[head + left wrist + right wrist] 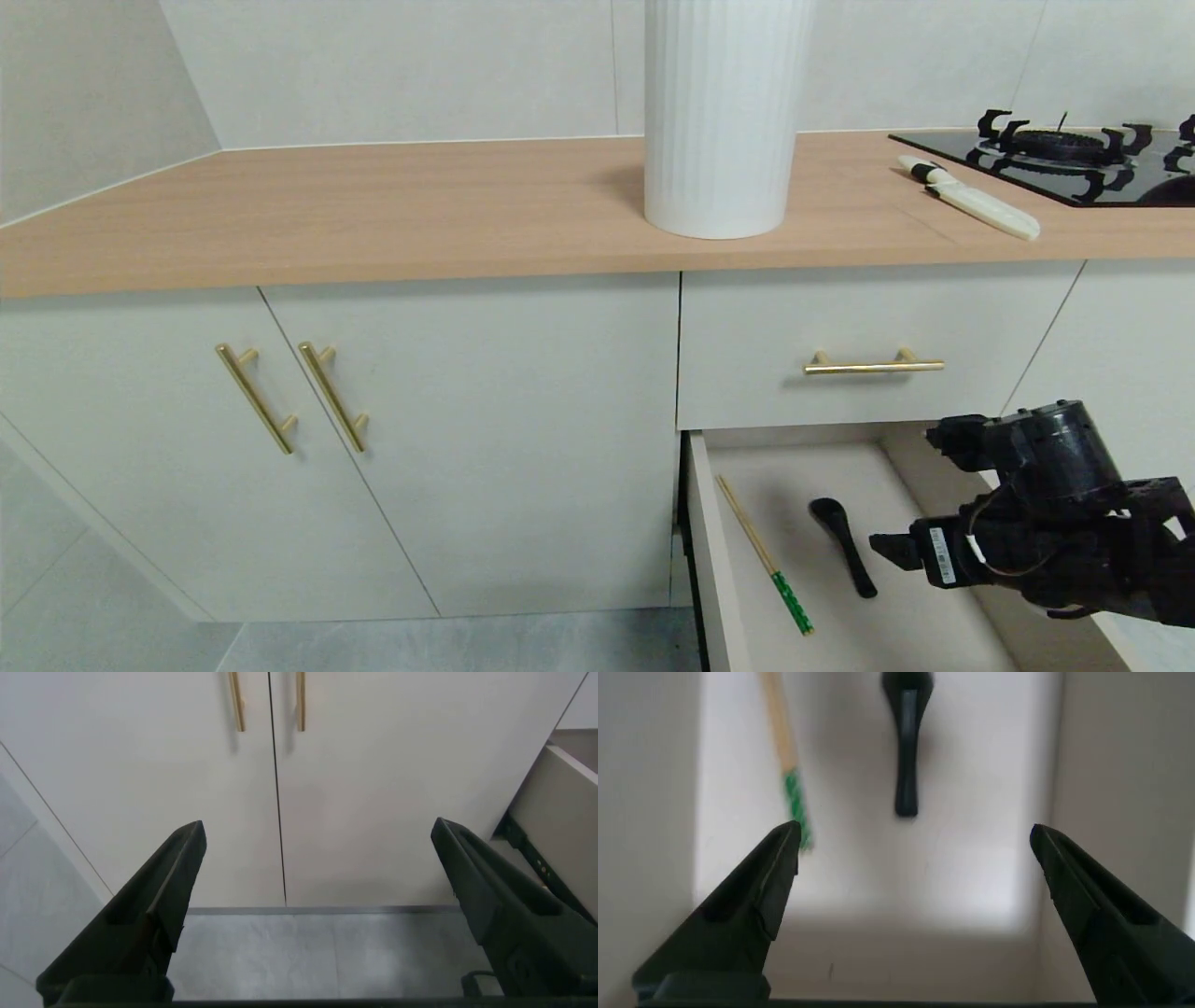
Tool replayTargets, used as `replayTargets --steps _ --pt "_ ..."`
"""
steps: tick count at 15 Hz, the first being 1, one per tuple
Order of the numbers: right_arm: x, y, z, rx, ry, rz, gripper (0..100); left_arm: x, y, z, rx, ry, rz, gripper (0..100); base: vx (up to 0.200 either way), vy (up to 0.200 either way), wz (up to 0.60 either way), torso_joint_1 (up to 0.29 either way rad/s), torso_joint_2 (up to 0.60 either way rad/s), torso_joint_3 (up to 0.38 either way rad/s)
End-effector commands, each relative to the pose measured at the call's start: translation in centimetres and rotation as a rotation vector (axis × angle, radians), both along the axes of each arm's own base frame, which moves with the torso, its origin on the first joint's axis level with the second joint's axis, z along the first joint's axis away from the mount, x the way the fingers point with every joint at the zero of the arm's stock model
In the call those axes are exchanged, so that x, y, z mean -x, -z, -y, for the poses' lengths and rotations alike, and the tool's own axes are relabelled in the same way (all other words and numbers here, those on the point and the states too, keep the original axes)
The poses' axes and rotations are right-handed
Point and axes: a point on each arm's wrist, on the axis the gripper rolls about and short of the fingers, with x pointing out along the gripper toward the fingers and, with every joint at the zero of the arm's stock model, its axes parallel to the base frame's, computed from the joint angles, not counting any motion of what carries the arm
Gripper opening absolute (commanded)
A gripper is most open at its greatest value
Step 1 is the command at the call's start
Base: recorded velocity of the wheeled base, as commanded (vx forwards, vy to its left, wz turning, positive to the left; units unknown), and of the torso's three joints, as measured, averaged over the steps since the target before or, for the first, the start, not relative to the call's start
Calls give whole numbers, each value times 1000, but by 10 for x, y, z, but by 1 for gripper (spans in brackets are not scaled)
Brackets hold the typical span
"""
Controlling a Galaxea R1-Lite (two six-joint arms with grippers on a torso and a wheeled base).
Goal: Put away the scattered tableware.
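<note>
Here, right hand (915,493): apart, above open white drawer (702,523).
Left hand (318,835): apart, facing white cabinet doors (374,784).
Drawer's left edge: green-tipped wooden chopsticks (761,551); black spoon (843,541) beside.

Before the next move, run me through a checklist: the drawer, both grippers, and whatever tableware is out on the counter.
1. Lower drawer open: ok.
2. Chopsticks and black spoon lying inside it: ok.
3. Right gripper over the drawer, jaws open, empty: ok.
4. Left gripper jaws open, empty: ok.
5. Knife put away: not ok, it lies on the counter beside the stove.
</note>
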Motion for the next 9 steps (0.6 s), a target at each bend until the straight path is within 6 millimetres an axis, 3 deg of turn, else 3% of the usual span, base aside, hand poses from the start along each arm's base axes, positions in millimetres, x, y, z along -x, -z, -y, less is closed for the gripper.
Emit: replayTargets --steps 1,9 --pt "19 -18 4 -25 -15 69 100 0 0 0 0 0 -1 100 0 0 0 0 0 0" --pt "45 -34 5 -11 -64 32 100 0 0 0 0 0 -1 100 0 0 0 0 0 0"
